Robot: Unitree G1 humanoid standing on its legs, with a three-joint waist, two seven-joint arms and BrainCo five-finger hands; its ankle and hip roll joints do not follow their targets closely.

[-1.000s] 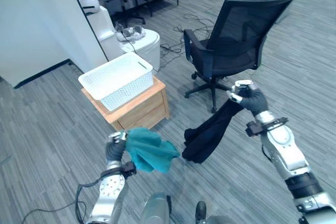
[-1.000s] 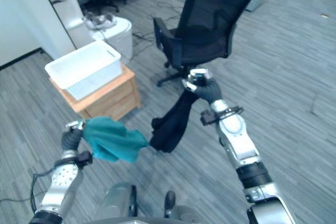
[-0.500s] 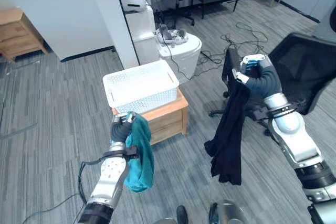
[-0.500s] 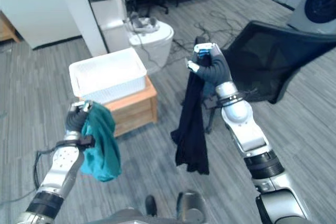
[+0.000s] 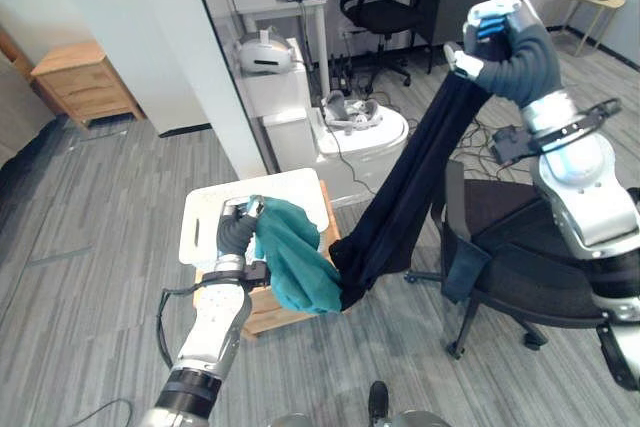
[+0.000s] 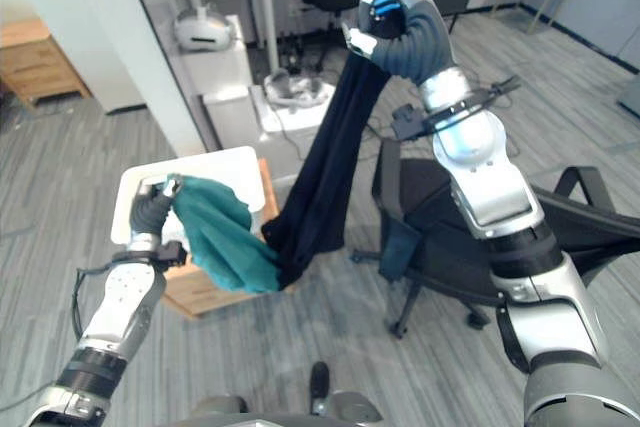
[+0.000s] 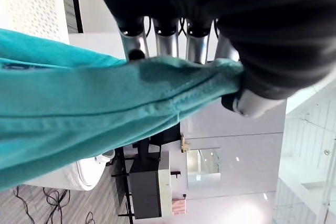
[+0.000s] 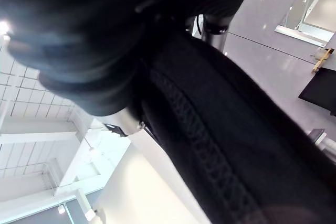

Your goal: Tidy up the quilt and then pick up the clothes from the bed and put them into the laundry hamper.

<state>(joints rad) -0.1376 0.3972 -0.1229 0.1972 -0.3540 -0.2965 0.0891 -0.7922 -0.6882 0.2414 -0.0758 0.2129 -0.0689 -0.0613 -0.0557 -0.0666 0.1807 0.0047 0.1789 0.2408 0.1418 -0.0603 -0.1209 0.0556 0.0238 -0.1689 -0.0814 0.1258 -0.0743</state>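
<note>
Both garments are gripped, teal cloth [image 5: 295,262] in left hand [image 5: 232,237], black garment [image 5: 400,197] in right hand [image 5: 505,42], so next they need lowering into the white hamper [image 5: 200,227].

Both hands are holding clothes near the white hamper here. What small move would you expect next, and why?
Probably the left hand moving forward to drop the teal garment: it still hangs in front of the white hamper on the wooden stand. The right hand, raised high, grips the dark garment, which hangs beside the hamper, not over it.

office chair [image 5: 520,257] right, hamper [image 5: 205,222] unobstructed above
</note>
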